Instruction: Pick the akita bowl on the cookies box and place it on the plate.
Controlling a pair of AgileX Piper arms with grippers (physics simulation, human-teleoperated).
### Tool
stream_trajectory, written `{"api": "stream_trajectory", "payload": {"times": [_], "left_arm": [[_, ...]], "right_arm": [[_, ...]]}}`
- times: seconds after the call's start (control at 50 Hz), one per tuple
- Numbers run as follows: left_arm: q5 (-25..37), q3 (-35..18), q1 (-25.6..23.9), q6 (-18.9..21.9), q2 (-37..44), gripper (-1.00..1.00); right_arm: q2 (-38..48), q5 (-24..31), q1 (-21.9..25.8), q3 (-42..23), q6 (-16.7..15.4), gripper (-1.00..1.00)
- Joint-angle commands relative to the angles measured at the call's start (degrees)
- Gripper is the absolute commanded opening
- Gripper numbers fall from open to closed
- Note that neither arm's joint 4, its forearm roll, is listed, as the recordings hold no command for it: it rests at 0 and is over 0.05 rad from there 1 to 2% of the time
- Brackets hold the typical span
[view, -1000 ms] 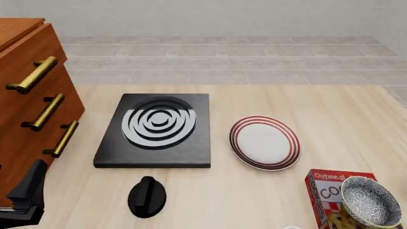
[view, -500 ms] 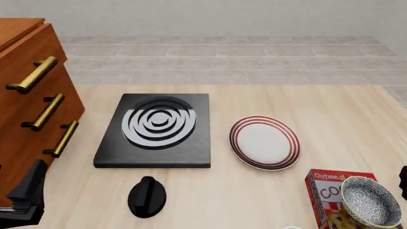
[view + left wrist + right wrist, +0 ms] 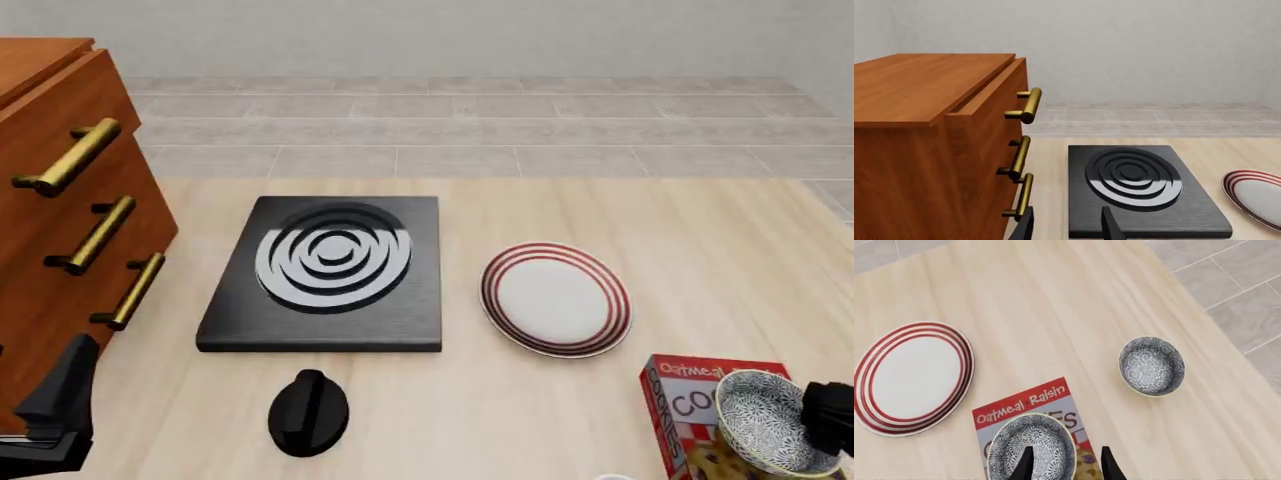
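Bowl (image 3: 771, 421) on the cookie box (image 3: 694, 412), lower right of the front view.

At far left stands a wooden dresser (image 3: 60, 230); the left gripper (image 3: 1066, 226) sits low beside it, fingers parted and empty. A black stove (image 3: 327, 272) lies mid-frame, the red-ringed plate (image 3: 555, 299) to its right on the surface. The right gripper (image 3: 1064, 462) hangs over the bowl, fingers apart, holding nothing. A second bowl (image 3: 1151, 366) sits apart.

right end effector (image 3: 1064, 460) fingers parted, left end effector (image 3: 1066, 225) likewise
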Motion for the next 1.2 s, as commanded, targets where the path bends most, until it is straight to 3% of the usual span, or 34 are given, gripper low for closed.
{"api": "stream_trajectory", "payload": {"times": [0.02, 0.54, 1.2], "left_arm": [[0.0, 0.0, 0.0, 0.0, 0.0, 1.00], [0.0, 0.0, 0.0, 0.0, 0.0, 1.00], [0.0, 0.0, 0.0, 0.0, 0.0, 1.00]], "right_arm": [[1.0, -3.5, 0.8, 3.9, 1.3, 1.00], [0.6, -5.3, 1.3, 7.3, 2.4, 1.00], [8.4, -16.7, 2.0, 12.8, 3.7, 1.00]]}}
